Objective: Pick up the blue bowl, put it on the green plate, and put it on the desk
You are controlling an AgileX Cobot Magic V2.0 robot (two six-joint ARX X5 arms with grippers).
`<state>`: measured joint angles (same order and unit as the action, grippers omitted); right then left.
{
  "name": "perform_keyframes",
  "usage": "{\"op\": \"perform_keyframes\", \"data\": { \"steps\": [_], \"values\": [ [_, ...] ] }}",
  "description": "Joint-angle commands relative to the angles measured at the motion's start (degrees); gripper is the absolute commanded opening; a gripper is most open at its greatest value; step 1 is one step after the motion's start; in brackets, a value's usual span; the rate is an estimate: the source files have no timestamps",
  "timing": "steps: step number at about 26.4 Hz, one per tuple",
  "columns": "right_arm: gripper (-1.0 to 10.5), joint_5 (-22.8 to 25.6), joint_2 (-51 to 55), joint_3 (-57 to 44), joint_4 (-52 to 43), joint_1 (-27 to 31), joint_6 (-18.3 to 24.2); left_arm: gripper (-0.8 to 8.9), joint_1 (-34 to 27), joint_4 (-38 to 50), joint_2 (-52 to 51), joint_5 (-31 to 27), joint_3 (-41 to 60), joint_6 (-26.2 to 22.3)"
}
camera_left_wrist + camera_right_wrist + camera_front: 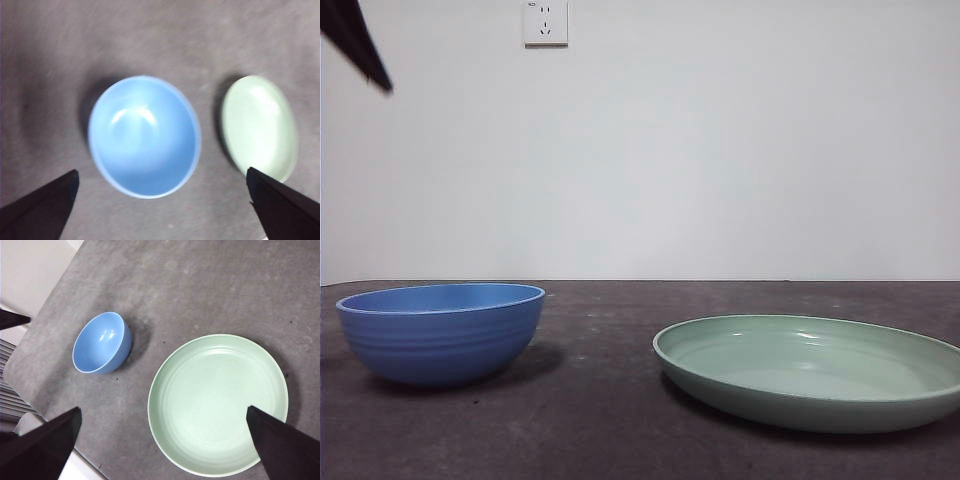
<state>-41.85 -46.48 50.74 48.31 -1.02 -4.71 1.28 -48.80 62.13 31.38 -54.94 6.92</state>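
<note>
Left gripper: jaws spread wide, nothing between them, hanging above the blue bowl. Right gripper: jaws also spread and empty, high over the green plate.

Bowl sits upright and empty on the worktop, well apart from the plate, a strip of bare surface between them.

Bowl: round, deep, thin rim, faint horizontal ridges outside, glossy inside. It looks like rigid plastic or melamine, so probably light, stiff and somewhat slippery. Best hold is judged to be a pinch across the rim wall, one jaw inside and one outside. The curved, smooth wall may slide or tilt if gripped low.

Plate: wide, shallow, pale mint, raised rim, smooth sheen. Worktop: dark grey, matte, speckled.
</note>
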Motion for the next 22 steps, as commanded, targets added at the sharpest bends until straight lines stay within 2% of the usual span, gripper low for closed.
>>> {"op": "perform_keyframes", "data": {
  "steps": [1, 5, 12, 17, 20, 22],
  "values": [
    [5.6, -0.2, -0.2, 1.1, -0.2, 0.0, 0.4, 6.25, 0.1, 0.1, 4.2, -1.9, -1.2, -1.6],
    [5.6, -0.2, -0.2, 1.1, -0.2, 0.0, 0.4, 6.25, 0.6, 1.1, 10.4, -4.4, -1.2, -2.2],
    [5.6, -0.2, -0.2, 1.1, -0.3, 0.0, 0.4, 6.23, 2.8, 4.1, 21.2, -4.8, -1.2, -2.2],
    [5.6, -0.2, -0.2, 1.1, -0.2, 0.0, 0.4, 6.04, 5.1, 8.9, 27.2, -10.9, -1.2, -1.7],
    [5.6, -0.2, -0.2, 1.1, -0.2, 0.0, 0.4, 4.56, 5.2, 9.5, 28.7, -10.9, -1.2, -1.5],
    [5.6, -0.2, -0.2, 1.1, -0.2, 0.0, 0.4, 2.44, 5.2, 9.6, 28.7, -10.8, -1.2, -1.6]
  ]
}}
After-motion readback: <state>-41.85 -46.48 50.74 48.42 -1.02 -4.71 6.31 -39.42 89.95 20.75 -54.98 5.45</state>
